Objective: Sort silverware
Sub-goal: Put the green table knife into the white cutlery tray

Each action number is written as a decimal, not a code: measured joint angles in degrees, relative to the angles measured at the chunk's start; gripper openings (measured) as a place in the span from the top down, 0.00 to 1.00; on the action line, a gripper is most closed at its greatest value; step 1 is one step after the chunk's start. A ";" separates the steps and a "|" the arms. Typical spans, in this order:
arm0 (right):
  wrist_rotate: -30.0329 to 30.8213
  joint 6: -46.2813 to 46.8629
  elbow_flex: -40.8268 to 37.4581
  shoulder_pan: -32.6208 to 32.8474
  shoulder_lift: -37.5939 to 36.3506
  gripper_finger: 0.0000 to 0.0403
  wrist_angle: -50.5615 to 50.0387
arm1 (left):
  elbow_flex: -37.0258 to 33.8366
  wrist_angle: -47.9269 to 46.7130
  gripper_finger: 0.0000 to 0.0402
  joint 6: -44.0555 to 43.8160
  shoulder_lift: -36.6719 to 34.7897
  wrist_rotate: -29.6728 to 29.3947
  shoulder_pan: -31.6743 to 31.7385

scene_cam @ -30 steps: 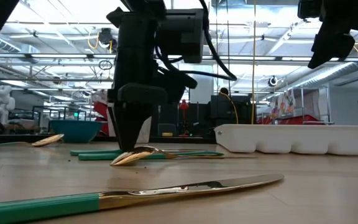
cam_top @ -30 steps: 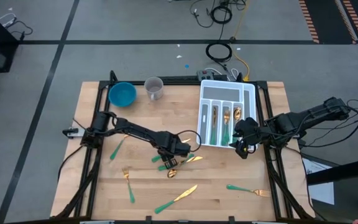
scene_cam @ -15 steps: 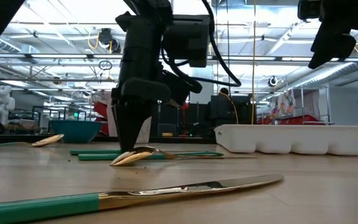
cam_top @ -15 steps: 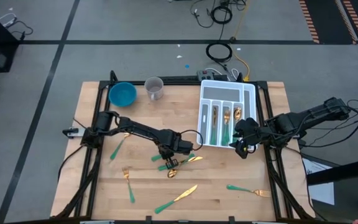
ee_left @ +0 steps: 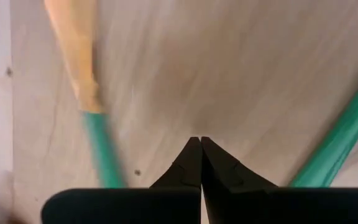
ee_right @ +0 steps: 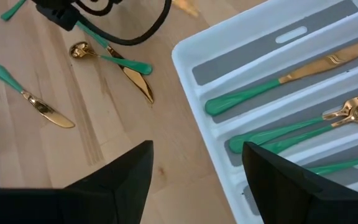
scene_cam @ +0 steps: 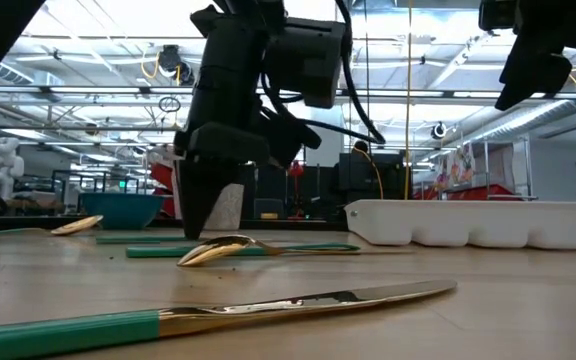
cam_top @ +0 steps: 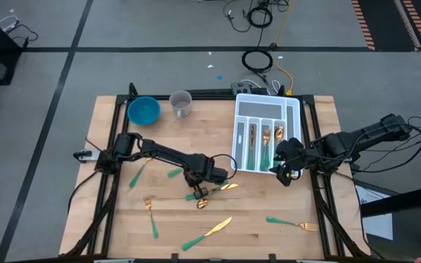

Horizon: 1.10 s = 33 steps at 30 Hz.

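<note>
Your left arm reaches from the table's left edge toward its middle. Its left gripper (cam_top: 198, 179) points down just above the wood, fingers (ee_left: 191, 163) pressed tip to tip with nothing between them. A spoon (scene_cam: 218, 250) lies just beside those tips, not held; its gold bowl shows near the table's middle (cam_top: 202, 204). Your right arm comes in from the right edge, and its right gripper (cam_top: 284, 174) hangs spread wide and empty beside the white tray (cam_top: 292, 109). Several pieces of silverware (ee_right: 275, 84) lie in the tray's slots. A knife (cam_top: 209, 234), a fork (cam_top: 292, 222) and another fork (cam_top: 150, 214) lie scattered along the near side of the table.
</note>
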 joint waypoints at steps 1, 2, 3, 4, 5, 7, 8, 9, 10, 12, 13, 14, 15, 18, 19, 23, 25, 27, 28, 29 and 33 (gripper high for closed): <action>0.00 -0.27 0.00 -0.01 0.00 0.41 0.01 | 0.36 -0.51 1.00 -0.08 0.00 -0.01 -0.02; 0.02 -0.52 0.00 0.01 0.00 0.41 0.03 | 0.70 -0.42 1.00 -0.39 -0.06 -0.09 -0.02; 0.00 -0.59 0.00 0.00 0.00 0.41 -0.01 | 0.94 -0.11 1.00 -0.42 -0.17 -0.50 0.05; 0.04 -0.67 0.00 0.00 0.00 0.41 -0.04 | 1.16 -0.39 1.00 -0.83 -0.17 -1.44 0.05; 0.23 -1.01 0.00 0.01 0.00 0.41 -0.07 | 1.18 -1.20 1.00 -1.47 -0.17 -2.63 0.05; 0.26 -1.65 0.00 0.01 0.00 0.41 -0.14 | 1.29 -2.14 0.99 -2.02 -0.17 -3.64 0.11; 0.26 -1.98 0.00 0.00 0.00 0.41 -0.12 | 1.52 -3.13 0.98 -2.14 -0.52 -3.75 0.19; 0.26 -2.42 0.00 0.00 0.00 0.41 -0.15 | 1.54 -4.74 0.97 -1.36 -1.10 -3.89 0.44; 0.26 -2.90 0.00 0.00 0.00 0.41 -0.20 | 1.59 -6.65 0.95 0.09 -1.54 -4.42 0.70; 0.24 -3.98 0.00 0.01 0.00 0.40 -0.17 | 1.56 -10.46 0.91 2.76 -2.68 -7.41 1.32; 0.24 -4.18 0.00 0.01 0.00 0.40 -0.23 | 1.17 -11.97 0.88 4.27 -3.26 -9.29 1.89; 0.26 -4.26 0.00 0.00 -0.02 0.40 -0.28 | 0.67 -12.36 0.86 5.65 -3.90 -10.93 2.59; 0.24 -4.28 0.02 0.01 -0.02 0.40 -0.36 | 0.15 -11.63 0.84 6.61 -4.78 -11.53 3.49; 0.13 -4.81 0.02 0.00 -0.02 0.40 -0.71 | -3.00 -6.55 0.79 9.15 -8.74 -12.50 6.45; 0.07 -4.98 0.02 0.00 -0.02 0.40 -0.77 | -4.37 -4.16 0.77 9.81 -10.12 -12.51 7.44; -0.13 -5.44 0.02 -0.01 -0.14 0.40 -0.97 | -10.53 -0.32 0.73 12.47 -15.99 -12.54 10.84; -0.20 -5.74 0.02 0.01 -0.16 0.40 -1.17 | -13.70 1.54 0.71 14.64 -19.17 -11.26 12.11; -0.20 -5.77 0.02 0.00 -0.20 0.40 -1.23 | -17.08 3.38 0.69 15.33 -22.21 -7.49 13.09; -0.24 -5.77 0.02 -0.01 -0.20 0.40 -1.40 | -18.82 5.15 0.68 15.37 -23.67 -5.55 13.39; -0.22 -5.77 0.02 0.01 -0.24 0.40 -1.43 | -20.46 6.72 0.66 15.47 -25.03 -4.09 13.49; -0.21 -5.77 0.02 0.00 -0.24 0.40 -1.57 | -26.01 11.65 0.60 15.40 -28.47 -1.47 13.10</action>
